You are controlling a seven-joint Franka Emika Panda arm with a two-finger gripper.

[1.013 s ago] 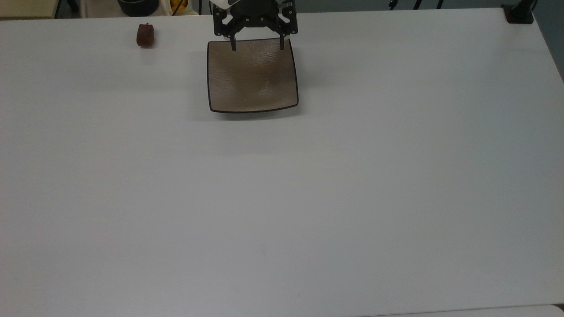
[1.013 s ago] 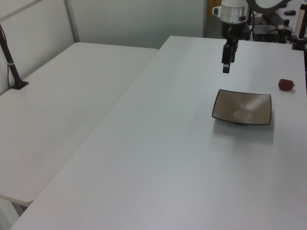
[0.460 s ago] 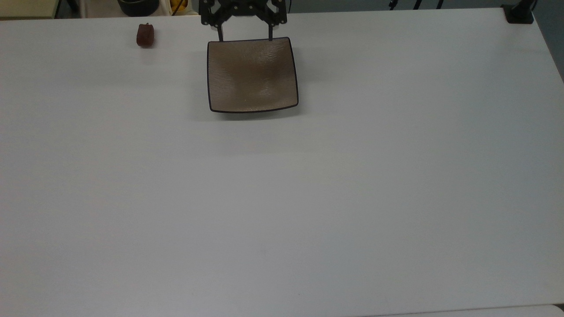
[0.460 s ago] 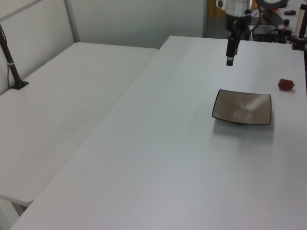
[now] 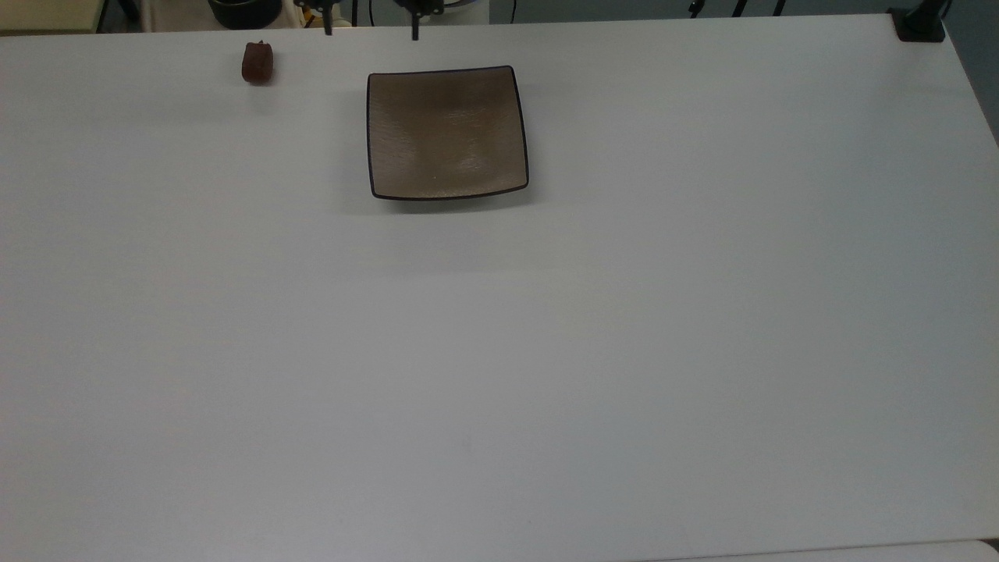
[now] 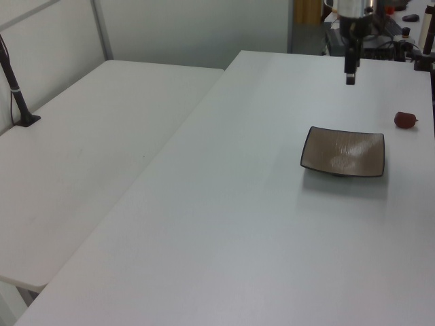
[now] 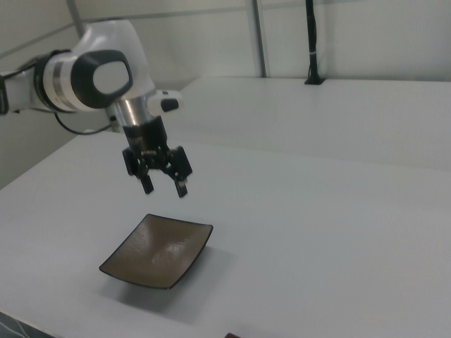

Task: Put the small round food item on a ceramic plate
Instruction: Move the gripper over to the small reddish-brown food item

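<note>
The fingers (image 7: pixel 146 185) are being held spread apart with nothing between them, pointing down above the tabletop (image 7: pixel 338 232). The gripper (image 7: pixel 164 189) is being carried in the air, apart from the ceramic plate (image 7: pixel 158 250), past the plate's far edge in the right view. In the left view the gripper (image 6: pixel 350 79) is hanging above the tabletop (image 6: pixel 224 224), beyond the ceramic plate (image 6: pixel 344 151). In the top view the small round food item (image 5: pixel 257 62) is lying on the tabletop (image 5: pixel 546 351), well apart from the ceramic plate (image 5: pixel 447 133), toward the top view's left.
</note>
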